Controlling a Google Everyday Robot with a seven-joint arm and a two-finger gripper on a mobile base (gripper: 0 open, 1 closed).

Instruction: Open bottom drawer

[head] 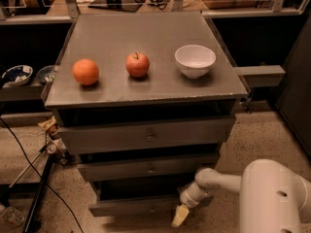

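Bottom drawer (131, 207) apparently only slightly out, my gripper (181, 216) low at its front's right part; I cannot tell its grip, and I judge most pulling remains.

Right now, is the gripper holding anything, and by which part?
Nothing visibly held. The gripper hangs at the front of the bottom drawer, right of its knob, not on it.

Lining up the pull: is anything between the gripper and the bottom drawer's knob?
Nothing. In the camera view, the gripper hangs just right of the knob, with only bare front of the bottom drawer between them.
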